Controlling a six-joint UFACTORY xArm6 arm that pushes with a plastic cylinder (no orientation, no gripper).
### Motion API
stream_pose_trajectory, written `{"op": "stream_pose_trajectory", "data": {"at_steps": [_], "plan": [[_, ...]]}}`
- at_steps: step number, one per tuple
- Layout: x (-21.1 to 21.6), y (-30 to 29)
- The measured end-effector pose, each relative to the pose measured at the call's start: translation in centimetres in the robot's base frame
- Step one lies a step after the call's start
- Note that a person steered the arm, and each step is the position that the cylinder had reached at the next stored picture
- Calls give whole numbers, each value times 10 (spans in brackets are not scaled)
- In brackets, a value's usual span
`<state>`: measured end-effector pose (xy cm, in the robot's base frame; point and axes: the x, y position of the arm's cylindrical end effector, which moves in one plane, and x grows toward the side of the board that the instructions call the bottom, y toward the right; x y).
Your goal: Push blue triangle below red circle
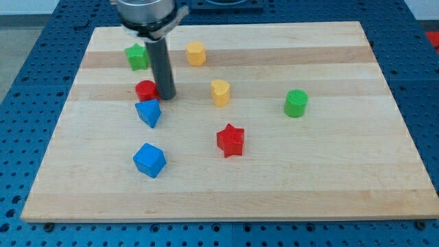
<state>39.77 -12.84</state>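
The blue triangle (149, 112) lies on the wooden board (329, 171), directly under the red circle (145, 90) in the view and touching or nearly touching it. My tip (167, 96) stands just to the view's right of the red circle and just above and right of the blue triangle. The rod rises from there to the arm's flange at the view's top.
A green star (137, 56) sits at the upper left, a yellow hexagon (195, 53) right of the rod. A yellow heart (220, 92) is near the middle, a green cylinder (296, 103) to the right, a red star (230, 140) lower centre, a blue cube (149, 160) lower left.
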Motion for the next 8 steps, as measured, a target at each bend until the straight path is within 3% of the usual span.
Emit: {"op": "stream_pose_trajectory", "data": {"at_steps": [2,5,7,8], "plan": [[3,-70],[64,-47],[108,11],[104,39]]}}
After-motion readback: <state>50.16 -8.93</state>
